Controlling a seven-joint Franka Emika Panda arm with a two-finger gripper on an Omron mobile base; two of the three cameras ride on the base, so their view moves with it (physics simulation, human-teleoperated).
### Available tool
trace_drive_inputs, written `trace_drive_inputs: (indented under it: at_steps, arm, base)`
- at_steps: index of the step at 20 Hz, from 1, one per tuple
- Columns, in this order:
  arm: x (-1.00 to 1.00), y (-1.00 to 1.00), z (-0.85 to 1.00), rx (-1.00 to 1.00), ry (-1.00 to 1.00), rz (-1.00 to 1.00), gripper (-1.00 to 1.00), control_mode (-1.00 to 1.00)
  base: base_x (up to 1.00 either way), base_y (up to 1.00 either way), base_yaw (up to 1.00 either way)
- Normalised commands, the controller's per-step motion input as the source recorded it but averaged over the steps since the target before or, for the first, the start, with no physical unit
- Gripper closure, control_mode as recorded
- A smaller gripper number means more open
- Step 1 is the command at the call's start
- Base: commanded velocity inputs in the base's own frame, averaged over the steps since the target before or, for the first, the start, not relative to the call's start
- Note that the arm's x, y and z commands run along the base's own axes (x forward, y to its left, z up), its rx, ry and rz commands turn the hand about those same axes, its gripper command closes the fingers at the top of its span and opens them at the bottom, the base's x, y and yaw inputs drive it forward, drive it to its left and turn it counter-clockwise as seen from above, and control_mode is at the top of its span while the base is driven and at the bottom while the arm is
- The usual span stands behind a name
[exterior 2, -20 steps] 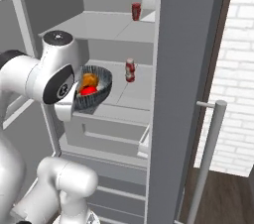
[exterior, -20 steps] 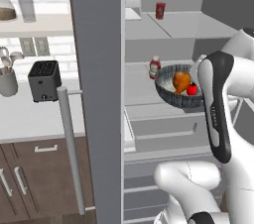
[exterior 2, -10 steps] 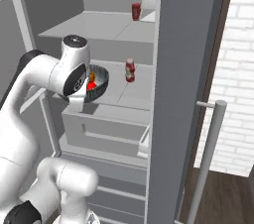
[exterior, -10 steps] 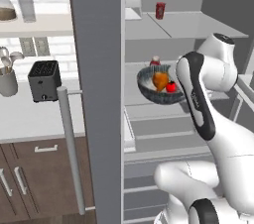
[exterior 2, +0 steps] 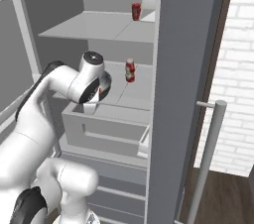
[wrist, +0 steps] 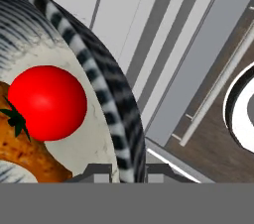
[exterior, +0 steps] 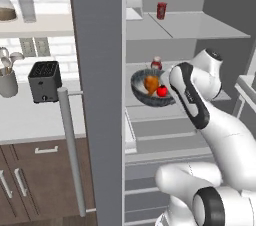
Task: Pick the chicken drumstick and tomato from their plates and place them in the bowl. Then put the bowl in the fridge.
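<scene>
The bowl (exterior: 150,90) is inside the open fridge (exterior: 200,25), at the level of the middle shelf (exterior: 145,107), toward the shelf's left front in the left base view. Whether its base touches the shelf cannot be told. The chicken drumstick (exterior: 149,83) and the tomato (exterior: 161,91) both lie in the bowl, touching each other, tomato on the arm's side.

Hand view: the bowl's ribbed dark rim (wrist: 111,109) runs down between the 2 dark finger tips at the bottom edge, 1 tip inside the rim, 1 outside. The jaws (wrist: 128,171) are clamped on the bowl's rim. The tomato (wrist: 47,102) sits just inside the rim on the speckled whitish interior, and the drumstick (wrist: 22,151) lies against it.

Left base view: the forearm reaches in from the right, and the wrist covers the bowl's right edge. Right base view: the wrist hides most of the bowl; only a sliver of red shows beside the hand.

Other items: 1 red can (exterior: 161,10) on the upper shelf, 1 small red bottle (exterior: 156,63) behind the bowl on the middle shelf. The fridge door (exterior: 97,95) stands open with its bar handle (exterior: 70,150) facing the camera. On the tabletop (exterior: 30,115) left of the door stands a black toaster (exterior: 44,81).
</scene>
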Motion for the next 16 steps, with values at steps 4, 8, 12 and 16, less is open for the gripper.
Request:
trace_drive_inputs:
  at_steps: [4, 8, 12, 16]
  arm:
    - [0.7, 0.0, -0.19, 0.09, -0.03, 0.0, 1.0, -1.0]
    - [0.6, 0.01, -0.14, 0.0, 0.0, 0.0, 1.0, -1.0]
    - [0.58, 0.1, -0.21, 0.0, 0.0, 0.0, 1.0, -1.0]
    - [0.53, 0.19, -0.31, 0.0, 0.0, 0.0, 1.0, -1.0]
  base:
    - [0.0, 0.0, 0.0]
    - [0.0, 0.0, 0.0]
    - [0.0, 0.0, 0.0]
    - [0.0, 0.0, 0.0]
